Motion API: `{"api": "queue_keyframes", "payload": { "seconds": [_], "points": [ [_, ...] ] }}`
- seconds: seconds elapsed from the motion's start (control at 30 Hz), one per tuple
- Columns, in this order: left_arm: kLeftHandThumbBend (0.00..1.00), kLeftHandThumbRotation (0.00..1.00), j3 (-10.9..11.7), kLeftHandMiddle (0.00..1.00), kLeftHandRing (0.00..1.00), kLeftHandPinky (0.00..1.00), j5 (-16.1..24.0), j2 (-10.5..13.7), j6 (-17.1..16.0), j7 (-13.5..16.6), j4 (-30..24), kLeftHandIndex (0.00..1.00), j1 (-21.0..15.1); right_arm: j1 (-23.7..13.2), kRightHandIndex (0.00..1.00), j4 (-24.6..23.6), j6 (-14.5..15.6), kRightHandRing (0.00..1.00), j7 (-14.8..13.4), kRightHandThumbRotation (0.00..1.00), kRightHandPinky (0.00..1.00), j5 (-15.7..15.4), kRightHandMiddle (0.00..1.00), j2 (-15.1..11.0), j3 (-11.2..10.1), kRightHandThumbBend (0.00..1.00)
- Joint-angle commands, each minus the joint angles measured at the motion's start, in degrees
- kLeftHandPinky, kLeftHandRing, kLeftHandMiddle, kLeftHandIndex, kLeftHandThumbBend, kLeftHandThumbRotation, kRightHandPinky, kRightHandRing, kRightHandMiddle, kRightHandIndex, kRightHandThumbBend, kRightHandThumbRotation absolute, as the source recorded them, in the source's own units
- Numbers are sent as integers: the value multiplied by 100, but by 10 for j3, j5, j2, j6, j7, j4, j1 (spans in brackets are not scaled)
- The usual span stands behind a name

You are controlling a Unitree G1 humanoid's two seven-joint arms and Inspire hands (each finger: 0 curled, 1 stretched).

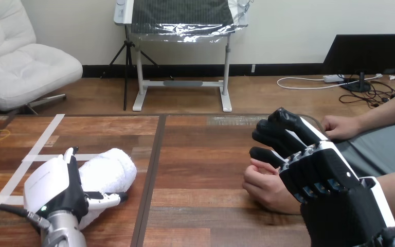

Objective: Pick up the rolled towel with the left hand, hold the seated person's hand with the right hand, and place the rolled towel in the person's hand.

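Two robot hands sit nearest you, low in the frame. At the lower left, your left hand (pixel 56 188) stands on edge on the table (pixel 205 175), with its white back toward the left and its black palm pressed against the towel (pixel 114 167). Its thumb reaches right across the towel's near end and hooks round it, so the roll is clasped between thumb and palm. The white shell hides most of the fingers; one tip pokes up at the roll's left edge. The bottom edge cuts the forearm off.

At the lower right, your right hand (pixel 334 190) is held palm-up in front of the person's near hand (pixel 265 188). Its fingers (pixel 275 136) are stretched nearly straight and close together, pointing to the upper left. The lowest one lies against the person's thumb. Your thumb is hidden beneath, so you cannot tell whether anything wraps that hand from below. The near hand is a loose fist on the table, right of centre, and your hand covers its wrist.

The towel is white and fluffy, rolled into a thick cylinder. It lies on the table just left of the dark seam (pixel 154 164), and your hand covers part of its near end.

Farther back, the person's far hand (pixel 339 127) rests at the table's right edge, apart from your fingers. White tape (pixel 45 136) crosses the left boards, and a thin yellow ring (pixel 0 135) lies at the far left.
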Motion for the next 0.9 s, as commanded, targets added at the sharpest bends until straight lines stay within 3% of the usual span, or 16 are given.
{"api": "queue_keyframes", "payload": {
  "seconds": [0.0, 0.3, 0.53, 0.7, 0.87],
  "points": [
    [93, 30, -9, 93, 93, 96, -4, 13, 15, -19, 12, 92, -56, -26, 86, -19, -16, 86, 3, 95, 82, 16, 86, 2, 1, 100],
    [90, 29, -21, 90, 87, 80, 9, 19, 61, -54, 24, 90, -83, -25, 87, -19, -21, 87, 6, 96, 83, 19, 86, 1, -1, 100],
    [89, 31, -55, 83, 77, 63, 40, 40, 110, -103, 47, 84, -114, -21, 87, -24, -20, 87, 4, 96, 84, 18, 86, 0, -4, 100],
    [88, 30, -74, 73, 65, 45, 56, 51, 132, -129, 55, 74, -128, -20, 87, -26, -19, 87, 5, 96, 84, 20, 86, -2, -5, 100],
    [87, 29, -92, 69, 60, 37, 66, 63, 146, -157, 64, 70, -142, -19, 87, -27, -19, 87, 6, 97, 84, 23, 87, -3, -7, 100]
  ]
}}
